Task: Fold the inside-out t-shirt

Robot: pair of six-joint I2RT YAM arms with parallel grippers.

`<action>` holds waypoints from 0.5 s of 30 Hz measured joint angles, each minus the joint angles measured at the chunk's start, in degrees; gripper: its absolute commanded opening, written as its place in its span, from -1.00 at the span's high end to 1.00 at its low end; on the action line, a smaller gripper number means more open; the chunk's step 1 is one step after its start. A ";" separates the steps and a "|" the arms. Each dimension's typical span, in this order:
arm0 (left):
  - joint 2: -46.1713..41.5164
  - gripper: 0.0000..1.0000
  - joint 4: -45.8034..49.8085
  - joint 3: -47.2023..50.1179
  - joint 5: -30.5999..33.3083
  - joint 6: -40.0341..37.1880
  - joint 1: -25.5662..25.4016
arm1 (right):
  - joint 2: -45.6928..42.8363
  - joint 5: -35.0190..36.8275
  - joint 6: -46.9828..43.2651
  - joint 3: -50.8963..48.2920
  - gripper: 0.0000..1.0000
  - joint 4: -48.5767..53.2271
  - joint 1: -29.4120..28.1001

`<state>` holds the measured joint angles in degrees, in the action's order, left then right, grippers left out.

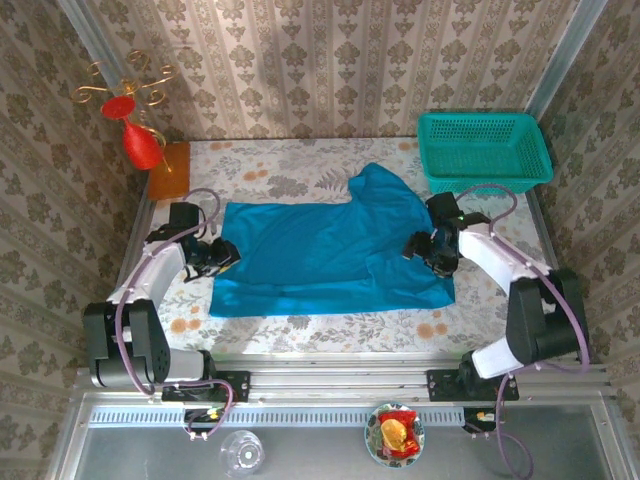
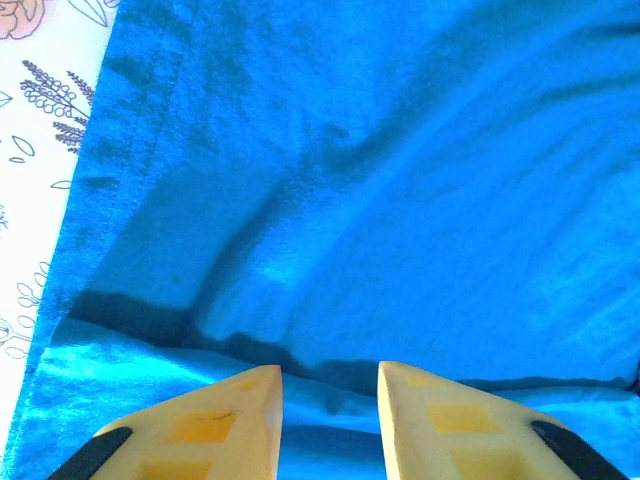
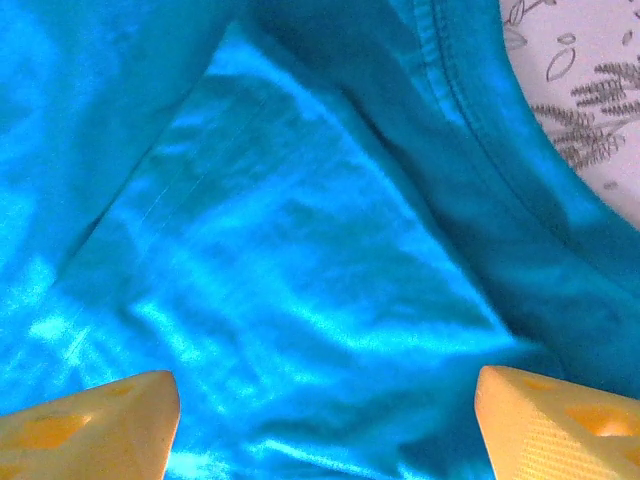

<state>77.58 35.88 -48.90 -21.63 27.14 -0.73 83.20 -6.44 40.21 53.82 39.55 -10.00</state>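
Observation:
The inside-out t-shirt (image 1: 330,250) lies spread flat in the middle of the flowered table, bright blue, with one sleeve pointing toward the back. My left gripper (image 1: 226,256) sits low at the shirt's left edge. In the left wrist view its yellow fingers (image 2: 330,375) stand a narrow gap apart over a fold of the blue cloth (image 2: 400,180). My right gripper (image 1: 420,247) hovers over the shirt's right side. There the fingers (image 3: 328,385) are spread wide above a shiny patch of cloth (image 3: 300,250), close to a hemmed edge, and hold nothing.
A teal mesh basket (image 1: 483,148) stands at the back right corner. An orange block (image 1: 168,170) and a red ornament (image 1: 140,145) are at the back left. Bare flowered tablecloth (image 1: 330,330) runs along the front edge. A small plate (image 1: 395,432) and a glass (image 1: 242,452) sit below the rail.

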 measured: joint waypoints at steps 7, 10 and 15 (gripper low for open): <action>1.22 0.37 0.11 0.17 0.42 0.00 0.00 | -7.37 -1.79 0.66 -5.73 -0.61 1.84 0.09; 1.38 0.36 0.11 0.17 0.44 0.00 0.00 | -5.38 -2.08 0.63 -6.19 -0.62 0.92 0.81; 2.10 0.37 0.04 0.35 0.98 0.00 0.00 | 1.77 -2.56 0.68 -7.43 -0.65 -4.04 3.63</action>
<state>79.68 35.92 -48.56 -20.64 27.14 -0.73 84.97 -8.99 40.88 46.39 35.51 -6.37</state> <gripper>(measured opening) 0.317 0.811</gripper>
